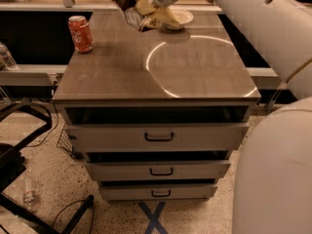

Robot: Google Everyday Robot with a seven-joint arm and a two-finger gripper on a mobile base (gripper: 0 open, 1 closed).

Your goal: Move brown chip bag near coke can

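Observation:
The brown chip bag (132,8), dark brown on top and pale yellow-tan below, hangs above the far middle of the tabletop. My gripper (148,0) is shut on its right side, at the end of the white arm (234,9) that comes in from the upper right. The coke can (81,33), red-orange with a silver top, stands upright at the far left corner of the tabletop. It is well to the left of the bag and a little nearer to the camera.
A small white bowl (178,17) sits on the far side of the grey tabletop (195,72), just right of the bag. The cabinet has three drawers (158,136) standing slightly open. A clear plastic bottle (6,57) stands on the shelf at left. A black chair base (19,165) is on the floor at left.

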